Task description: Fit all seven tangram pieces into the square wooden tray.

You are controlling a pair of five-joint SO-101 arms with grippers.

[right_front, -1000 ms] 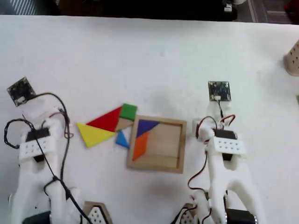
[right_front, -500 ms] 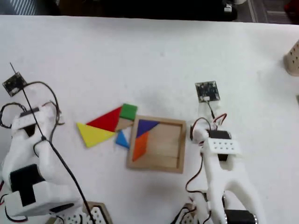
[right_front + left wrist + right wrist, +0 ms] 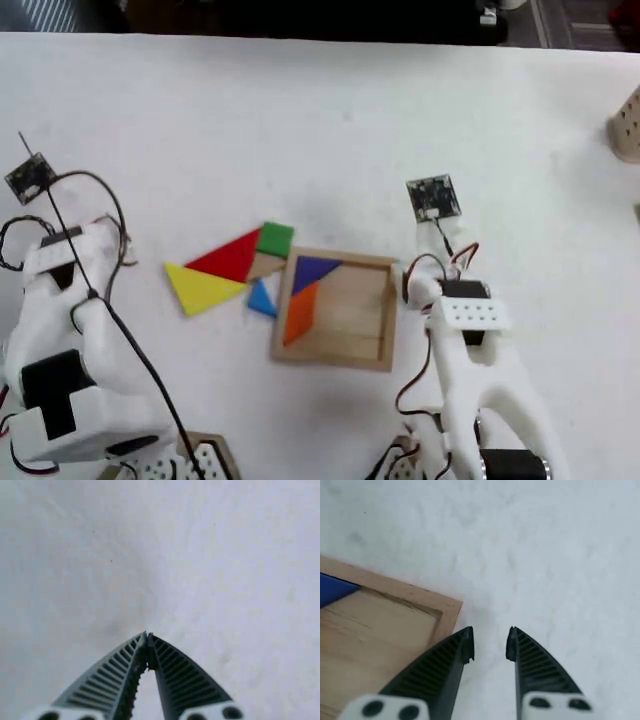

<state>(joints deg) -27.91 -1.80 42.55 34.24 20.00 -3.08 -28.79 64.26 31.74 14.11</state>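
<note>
The square wooden tray (image 3: 388,310) lies mid-table and holds a purple triangle (image 3: 313,270) and an orange parallelogram (image 3: 300,312) along its left side. Left of the tray lie a green square (image 3: 274,238), a red triangle (image 3: 229,258), a yellow triangle (image 3: 201,288), a small tan triangle (image 3: 265,266) and a blue triangle (image 3: 262,297). My right gripper (image 3: 489,643) is slightly open with nothing in it, just off the tray's corner (image 3: 447,611), where the purple triangle's tip (image 3: 332,589) shows. My left gripper (image 3: 147,641) is shut over bare table, far left of the pieces.
The white tabletop stretches wide behind the tray. A pale perforated object (image 3: 627,126) stands at the right edge. Cables (image 3: 110,300) loop around the left arm (image 3: 65,340), and the right arm (image 3: 470,350) rises just right of the tray.
The left arm has swung left and back, away from the pieces. The right arm has shifted left, closer to the tray's right edge. The pieces have stayed put.
</note>
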